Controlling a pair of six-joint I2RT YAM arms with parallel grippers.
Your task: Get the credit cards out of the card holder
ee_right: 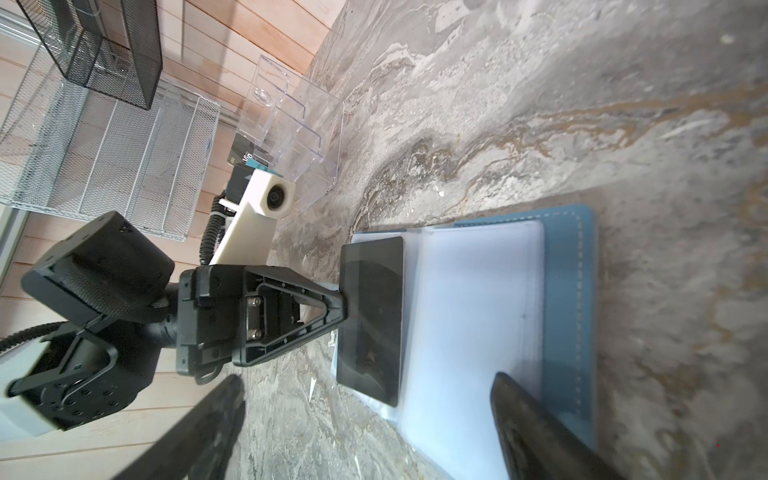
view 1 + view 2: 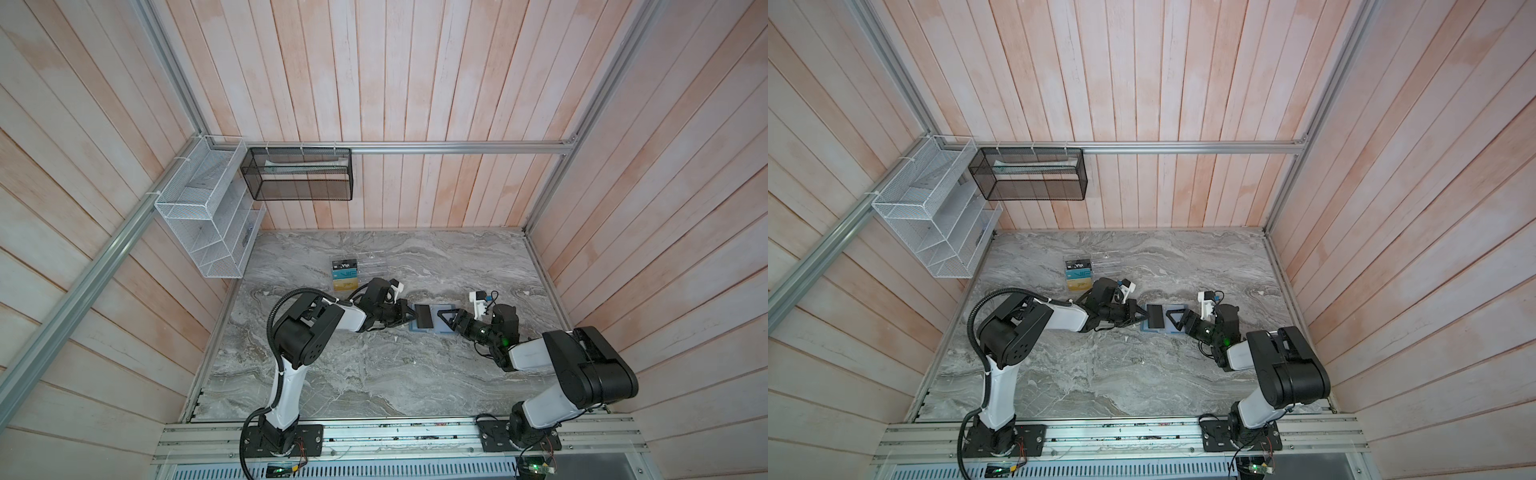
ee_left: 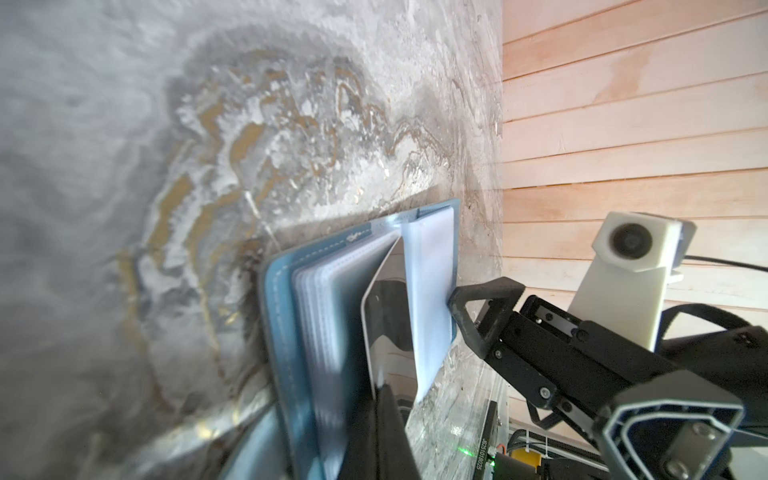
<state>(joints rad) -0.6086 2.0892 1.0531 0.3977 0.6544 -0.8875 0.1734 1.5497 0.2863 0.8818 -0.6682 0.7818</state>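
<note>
Card holder (image 1: 582, 316) first: it lay open and flat near the middle of the marble table (image 2: 374, 374), blue cover down, clear sleeves fanned. The left gripper (image 1: 338, 305) was clenched on the edge of a dark card (image 1: 370, 320). That glossy card sat over the holder's left half, apparently partway out of a sleeve; how much remained tucked in we could not tell. The right gripper (image 2: 451, 322) stood spread wide and grasped nothing. It had 1 finger (image 3: 456, 305) against the outer edge of the right-hand sleeves, seemingly pinning them.

We judged the step in hand to be drawing this card free. Done well, we thought, the pull should run straight along the line of the sleeve, toward the left arm's side. The card should stay low and level so it would not bow or drag the soft pages up. The right finger needed to bear down firmly, since a light wallet would likely skate on polished stone. A slow draw seemed wise, because the pinch held only a narrow strip of slick plastic.

A teal card (image 2: 345, 274) and a gold card (image 2: 345, 284) sat in the clear acrylic rack (image 2: 372, 266) toward the back left, beside a black card lettered Vip (image 2: 347, 264). The stone was grey-veined and glossy. Pale plank walls closed in 3 sides. A white wire basket (image 2: 199, 224) and a black mesh basket (image 2: 299, 174) hung from the aluminium rail.
</note>
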